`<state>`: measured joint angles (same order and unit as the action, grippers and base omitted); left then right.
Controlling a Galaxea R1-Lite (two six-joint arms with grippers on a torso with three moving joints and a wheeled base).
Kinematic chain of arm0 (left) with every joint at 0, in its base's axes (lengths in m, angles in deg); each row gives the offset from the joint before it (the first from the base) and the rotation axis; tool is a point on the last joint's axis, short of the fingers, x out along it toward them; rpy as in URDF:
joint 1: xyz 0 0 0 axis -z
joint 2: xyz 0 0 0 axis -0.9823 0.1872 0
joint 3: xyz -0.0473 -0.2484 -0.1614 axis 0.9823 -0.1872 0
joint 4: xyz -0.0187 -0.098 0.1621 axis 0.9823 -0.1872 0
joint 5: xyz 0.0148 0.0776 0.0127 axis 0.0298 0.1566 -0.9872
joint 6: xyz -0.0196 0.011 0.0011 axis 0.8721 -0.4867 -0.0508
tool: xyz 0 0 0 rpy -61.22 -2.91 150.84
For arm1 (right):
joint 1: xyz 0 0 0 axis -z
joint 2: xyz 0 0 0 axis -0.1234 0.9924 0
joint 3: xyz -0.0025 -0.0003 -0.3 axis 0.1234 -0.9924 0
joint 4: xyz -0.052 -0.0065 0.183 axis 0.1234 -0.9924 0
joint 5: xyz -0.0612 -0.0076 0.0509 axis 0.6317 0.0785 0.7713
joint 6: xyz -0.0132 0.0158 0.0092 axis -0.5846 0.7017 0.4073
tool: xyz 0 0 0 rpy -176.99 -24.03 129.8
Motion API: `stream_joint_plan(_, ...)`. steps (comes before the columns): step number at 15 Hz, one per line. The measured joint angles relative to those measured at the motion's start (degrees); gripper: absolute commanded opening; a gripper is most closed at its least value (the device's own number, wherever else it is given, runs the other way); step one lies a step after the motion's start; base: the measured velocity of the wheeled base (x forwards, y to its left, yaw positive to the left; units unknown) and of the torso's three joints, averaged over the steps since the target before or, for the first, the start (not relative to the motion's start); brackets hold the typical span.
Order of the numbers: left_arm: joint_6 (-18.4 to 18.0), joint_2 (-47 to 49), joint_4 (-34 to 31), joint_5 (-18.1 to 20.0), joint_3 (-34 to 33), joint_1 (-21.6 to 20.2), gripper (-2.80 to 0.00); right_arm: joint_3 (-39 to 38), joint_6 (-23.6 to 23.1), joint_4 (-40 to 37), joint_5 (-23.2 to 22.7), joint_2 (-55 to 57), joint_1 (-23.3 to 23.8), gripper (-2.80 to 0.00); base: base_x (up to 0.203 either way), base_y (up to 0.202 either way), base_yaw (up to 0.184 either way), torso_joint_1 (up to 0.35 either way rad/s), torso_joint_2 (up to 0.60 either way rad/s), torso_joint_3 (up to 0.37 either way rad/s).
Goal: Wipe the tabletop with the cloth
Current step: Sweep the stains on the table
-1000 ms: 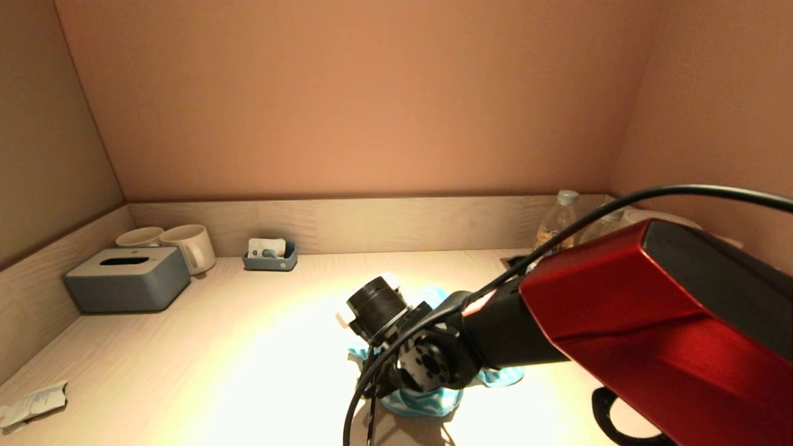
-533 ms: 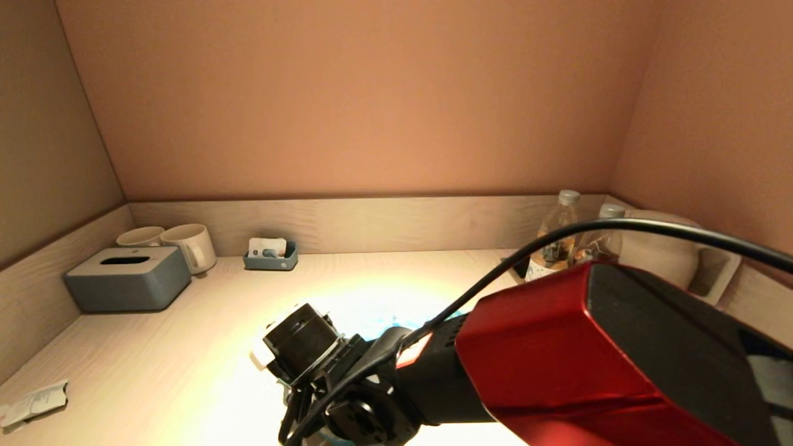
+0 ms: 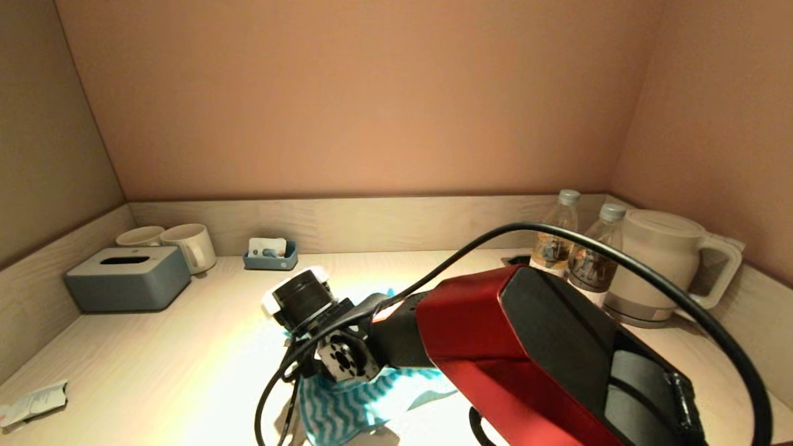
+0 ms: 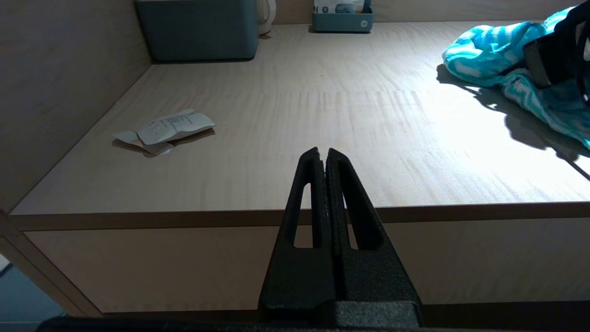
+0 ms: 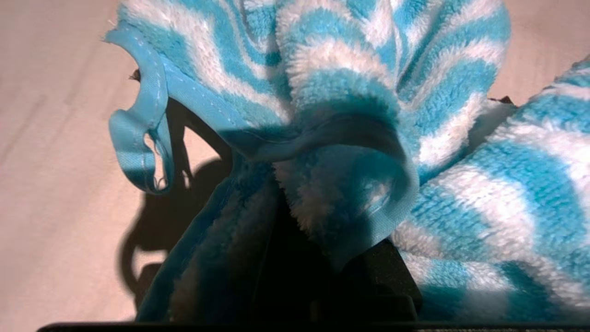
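The blue-and-white striped cloth (image 3: 347,406) lies bunched on the pale wooden tabletop (image 3: 186,347), near its front middle. My right gripper (image 3: 322,371) points down onto it and is shut on the cloth; the cloth (image 5: 350,74) folds over the fingers and hides them in the right wrist view. The cloth also shows at the far right of the left wrist view (image 4: 488,55). My left gripper (image 4: 321,152) is shut and empty, parked at the table's front edge.
A grey tissue box (image 3: 127,277) and two mugs (image 3: 189,246) stand at the back left, with a small blue tray (image 3: 270,255) beside them. Two bottles (image 3: 554,238) and a kettle (image 3: 657,263) stand at the back right. A paper packet (image 3: 34,401) lies front left.
My right arm swept left along the table with the cloth, then drew back a little away from the front edge. The bottles and kettle are now uncovered. The left arm has not moved.
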<state>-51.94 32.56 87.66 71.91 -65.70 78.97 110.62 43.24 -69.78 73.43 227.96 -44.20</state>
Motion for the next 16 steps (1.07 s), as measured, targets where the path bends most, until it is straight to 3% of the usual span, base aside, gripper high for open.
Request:
stream_joint_plan(7,0.02,0.0,0.0,-0.02,0.0,0.04,-2.8,-1.76,6.01,-4.75,0.84,-0.82,6.85,-2.8,0.0,0.0,0.0,0.0,0.0,0.0)
stream_joint_plan(16,0.02,0.0,0.0,-0.02,0.0,0.02,-2.8,-20.69,7.02,-6.42,2.94,-17.29,5.51,-2.8,0.0,0.0,0.0,0.0,0.0,0.0)
